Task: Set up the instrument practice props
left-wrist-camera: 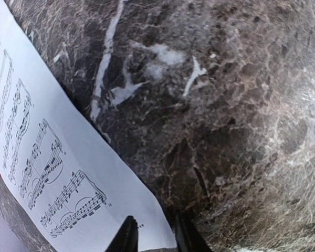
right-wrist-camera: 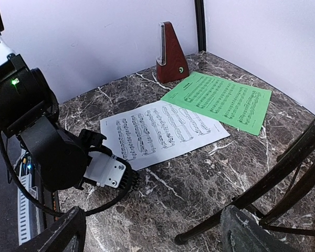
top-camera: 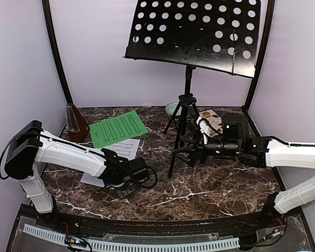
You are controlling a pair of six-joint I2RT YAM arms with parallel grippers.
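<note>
- The dark marbled desk (top-camera: 210, 189) carries everything.
- The music stand (top-camera: 194, 31) stands at 12 o'clock from the desk's middle in the top view. Its black perforated panel tilts high above, and its tripod is planted just behind the middle.
- The green sheet (top-camera: 118, 128) lies flat at about 10 o'clock, printed side up.
- The white sheet (top-camera: 127, 148) lies flat just nearer than the green one, at 9 o'clock. Their edges meet, and the left arm partly covers it.
- The right end effector (right-wrist-camera: 155, 223) reaches in from 3 o'clock, well above the desk. Its fingers are spread wide and hold nothing. Part of a tripod leg (right-wrist-camera: 252, 181) shows in the gap between them, and no contact with either finger can be made out.
- The left end effector (left-wrist-camera: 155, 236) sits at 7 o'clock, right at the white sheet's near edge. Its fingertips stand only a little apart, one over the paper's corner and one over bare desk. Nothing is visibly pinched.
- The metronome (top-camera: 75, 123) stands upright at 10 o'clock by the back-left post, just beyond the green sheet.
- A cream tile (top-camera: 212, 115) lies at 1 o'clock, behind the right arm.
- A small pale bowl (top-camera: 172, 108) sits at 12 o'clock, behind the tripod.
</note>
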